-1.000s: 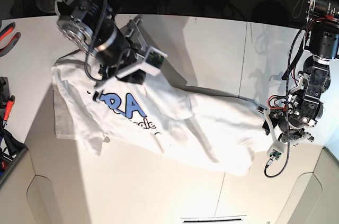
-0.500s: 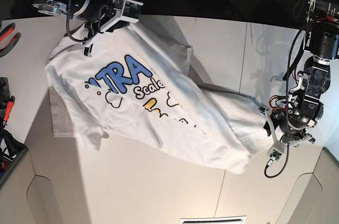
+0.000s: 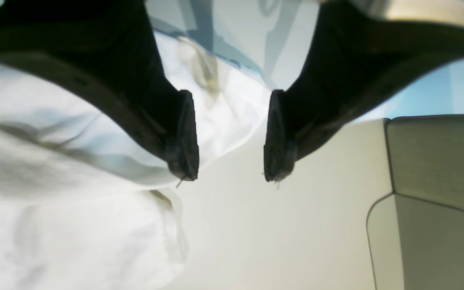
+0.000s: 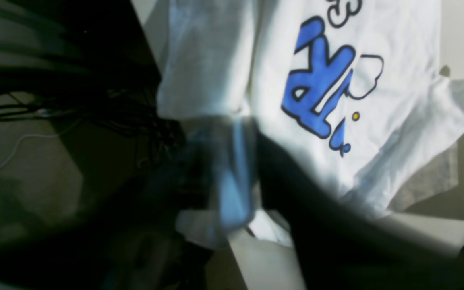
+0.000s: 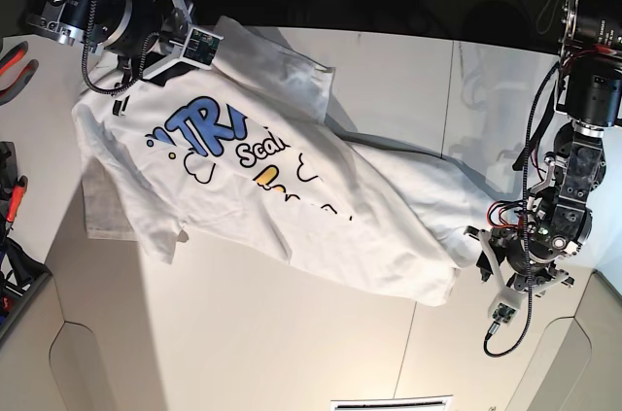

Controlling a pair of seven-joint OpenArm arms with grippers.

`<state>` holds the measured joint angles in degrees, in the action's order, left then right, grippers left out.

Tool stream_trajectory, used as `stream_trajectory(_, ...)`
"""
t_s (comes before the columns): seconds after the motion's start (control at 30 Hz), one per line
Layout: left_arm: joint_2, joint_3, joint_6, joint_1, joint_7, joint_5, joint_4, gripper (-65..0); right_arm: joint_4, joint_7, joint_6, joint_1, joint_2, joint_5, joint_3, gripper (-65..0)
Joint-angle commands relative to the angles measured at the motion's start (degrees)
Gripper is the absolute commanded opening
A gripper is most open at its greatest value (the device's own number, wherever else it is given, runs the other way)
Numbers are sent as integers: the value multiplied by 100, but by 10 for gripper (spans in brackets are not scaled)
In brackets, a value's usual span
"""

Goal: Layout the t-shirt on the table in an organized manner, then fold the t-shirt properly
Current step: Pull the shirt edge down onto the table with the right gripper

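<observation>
Fingertips of our left gripper stand apart with nothing between them, poised just off the hem end of the t-shirt, which lies to their left on the table. From there the shirt runs as one long crumpled diagonal, hem near us, printed chest and collar far up at the table's back edge. Our right gripper sits at that far shoulder; its view is blurred, so we cannot tell whether it grips cloth. We judge the hem corner belongs to the left arm.
</observation>
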<state>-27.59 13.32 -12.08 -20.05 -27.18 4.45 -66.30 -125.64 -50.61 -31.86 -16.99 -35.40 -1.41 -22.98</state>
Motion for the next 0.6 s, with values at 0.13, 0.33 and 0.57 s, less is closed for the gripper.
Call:
stream_trajectory(0.13,-66,-39,33,-186,79,-17,-87,-349,-140,120,92,35,-59,186,37,-383)
stream_trajectory(0.33,35,-39,-533,-201,79,345,-87,-367,-133,328,1432,415,153,1235,330,-545)
stream_trajectory(0.57,704,-37,-662,-636,74,348,-68,-650,575,669,2267,1191,1014,1071,1047,-650)
